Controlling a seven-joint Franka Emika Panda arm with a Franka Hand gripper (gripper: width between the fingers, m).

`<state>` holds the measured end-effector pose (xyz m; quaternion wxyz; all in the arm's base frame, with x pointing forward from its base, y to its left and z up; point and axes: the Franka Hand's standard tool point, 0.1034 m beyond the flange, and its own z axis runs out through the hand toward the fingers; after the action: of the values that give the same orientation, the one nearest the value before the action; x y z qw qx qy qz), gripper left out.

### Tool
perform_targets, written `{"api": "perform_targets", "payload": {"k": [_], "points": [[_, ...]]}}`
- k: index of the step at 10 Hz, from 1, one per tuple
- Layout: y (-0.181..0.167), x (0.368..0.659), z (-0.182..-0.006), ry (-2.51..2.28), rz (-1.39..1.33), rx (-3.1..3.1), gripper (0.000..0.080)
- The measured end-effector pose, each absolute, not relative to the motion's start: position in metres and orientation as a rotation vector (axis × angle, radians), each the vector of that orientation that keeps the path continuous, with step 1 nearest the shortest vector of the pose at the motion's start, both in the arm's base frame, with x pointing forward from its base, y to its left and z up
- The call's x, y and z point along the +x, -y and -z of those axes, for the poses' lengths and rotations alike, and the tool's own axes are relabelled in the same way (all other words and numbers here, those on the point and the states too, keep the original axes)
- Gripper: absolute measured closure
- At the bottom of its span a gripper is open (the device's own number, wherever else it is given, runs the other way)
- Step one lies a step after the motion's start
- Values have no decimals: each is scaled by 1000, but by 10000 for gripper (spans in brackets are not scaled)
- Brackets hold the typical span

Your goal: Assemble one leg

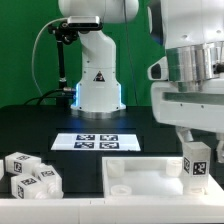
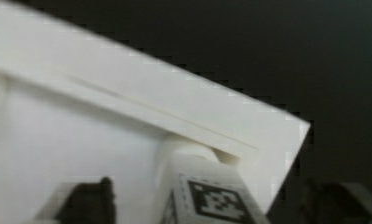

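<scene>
Wrist view: gripper (image 2: 213,206) fingers (image 2: 85,203) spread wide, with a gap on either side of the leg (image 2: 211,188) between them; no contact seen. White panel (image 2: 94,110) lies just beyond. Exterior view only: leg stands upright, long axis vertical, at the panel's corner. Spare legs (image 1: 30,176) and marker board (image 1: 97,142) are well apart from the fingers.

Place: we take this for a robotics lab, not a home or a shop.
Machine: we see a white robot arm (image 1: 98,85) standing on a black table (image 1: 40,125).
Backdrop: we see a plain green screen (image 1: 25,45) behind the arm.
Markers: we find black-and-white square tags on the flat marker board (image 1: 97,141) and on the small white blocks (image 1: 30,175).
Cameras: we get one view from off the arm and one from its wrist.
</scene>
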<state>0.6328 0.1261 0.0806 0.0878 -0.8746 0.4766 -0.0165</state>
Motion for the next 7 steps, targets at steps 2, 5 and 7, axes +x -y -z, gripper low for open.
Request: {"api": "perform_targets", "payload": {"k": [2,5,7], "points": [[-124,634,-81,-1056,83,-2791,180],[-119,634,-81,-729,112,-2910,151],[-105,640,-82,-250,175,-3045,150]]}}
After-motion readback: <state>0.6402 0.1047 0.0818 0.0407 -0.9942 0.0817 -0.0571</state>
